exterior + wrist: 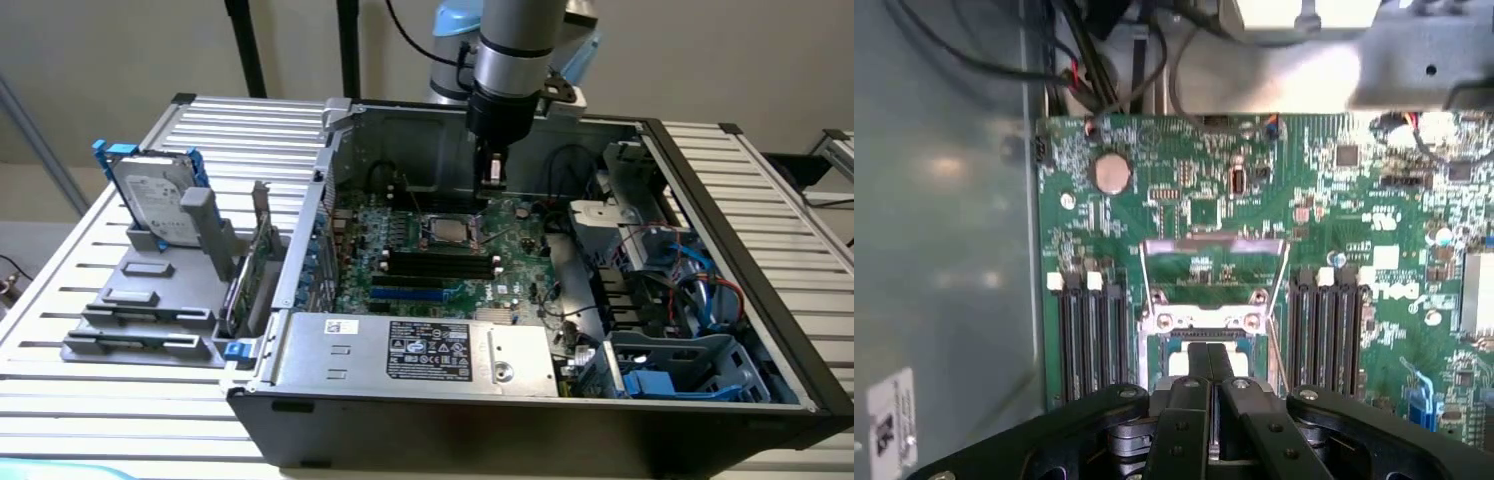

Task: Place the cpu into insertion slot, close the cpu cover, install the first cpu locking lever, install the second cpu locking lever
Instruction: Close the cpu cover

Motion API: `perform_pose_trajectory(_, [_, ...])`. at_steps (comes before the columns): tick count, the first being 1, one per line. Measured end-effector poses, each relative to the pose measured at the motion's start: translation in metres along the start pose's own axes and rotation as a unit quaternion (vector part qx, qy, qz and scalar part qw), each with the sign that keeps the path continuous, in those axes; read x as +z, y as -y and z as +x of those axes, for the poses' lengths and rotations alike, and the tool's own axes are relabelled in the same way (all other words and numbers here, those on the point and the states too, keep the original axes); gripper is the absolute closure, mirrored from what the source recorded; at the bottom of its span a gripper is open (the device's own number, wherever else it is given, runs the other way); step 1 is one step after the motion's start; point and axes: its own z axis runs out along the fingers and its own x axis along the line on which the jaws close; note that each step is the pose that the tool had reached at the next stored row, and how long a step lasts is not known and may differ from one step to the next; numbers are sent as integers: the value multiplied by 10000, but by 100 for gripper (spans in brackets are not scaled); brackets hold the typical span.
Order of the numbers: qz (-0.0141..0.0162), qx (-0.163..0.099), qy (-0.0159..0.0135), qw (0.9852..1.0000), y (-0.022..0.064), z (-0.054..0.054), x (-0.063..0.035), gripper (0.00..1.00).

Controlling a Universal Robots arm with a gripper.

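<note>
Closest to the lens is my own black claw (1209,362). Its two jaws are pressed together with only a thin seam between them, and I can make out nothing gripped there. Just past my fingertips sits the small square insertion slot with its thin silvery rim (1172,352); my fingers cover its middle. The small flat square silvery cpu is seated in the slot, partly hidden under my fingertips. Beyond the slot the thin silvery square cpu cover (1214,243) stands lifted open, and green circuit board (1184,190) shows through its window. Long black memory slots (1089,330) flank the socket on both sides, and a round silver coin battery (1112,172) lies farther off on the board.

In the exterior view my claw (493,178) hangs inside the open black computer case (534,440), above the board and clear of it. The insertion slot (451,231) lies near it, slightly toward the exterior view's left. A large grey labelled metal box (427,350) fills the case's near side. Well apart, on the slatted metal table (107,400), a silver hard drive (150,195) stands upright in a grey holder.
</note>
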Motion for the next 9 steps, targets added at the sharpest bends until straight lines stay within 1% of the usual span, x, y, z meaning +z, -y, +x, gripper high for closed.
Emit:
perform_pose_trajectory(4, [41,1,-17,10000,-182,1,-39,89])
perform_pose_trajectory(9, [82,1,-31,10000,-408,-1,-77,89])
